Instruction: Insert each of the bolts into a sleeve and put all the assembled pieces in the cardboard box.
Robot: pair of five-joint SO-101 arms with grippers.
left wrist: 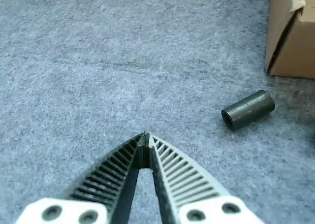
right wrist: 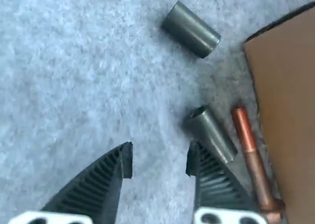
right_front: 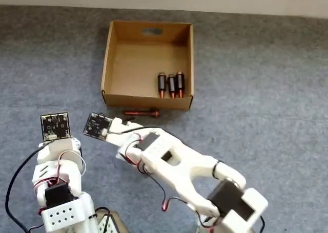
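- The right claw [right wrist: 160,160] is open and empty, its ribbed black jaws spread low over the grey felt table cover [right wrist: 74,61]. That spread suggests it is set to take a sleeve.
- Just beside one jaw lies a short dark grey metal sleeve [right wrist: 211,134], a plain hollow cylinder with its open end away from the claw.
- Close along that sleeve's far side lies a long copper-coloured bolt [right wrist: 248,150] with a wider head. It rests at the foot of the brown cardboard box [right wrist: 290,96], where it is hard to grip.
- A second sleeve [right wrist: 191,29] of the same kind lies farther out, apart from both.
- The left claw [left wrist: 143,137] is closed on nothing, its tips together above the felt, probably waiting to take the bolt.
- In the high view the box sits at upper centre. Three assembled pieces [right_front: 171,84] stand side by side in its lower right corner.
- The bolt lies just below the box's front wall, and the two loose sleeves suggest two assemblies remain.
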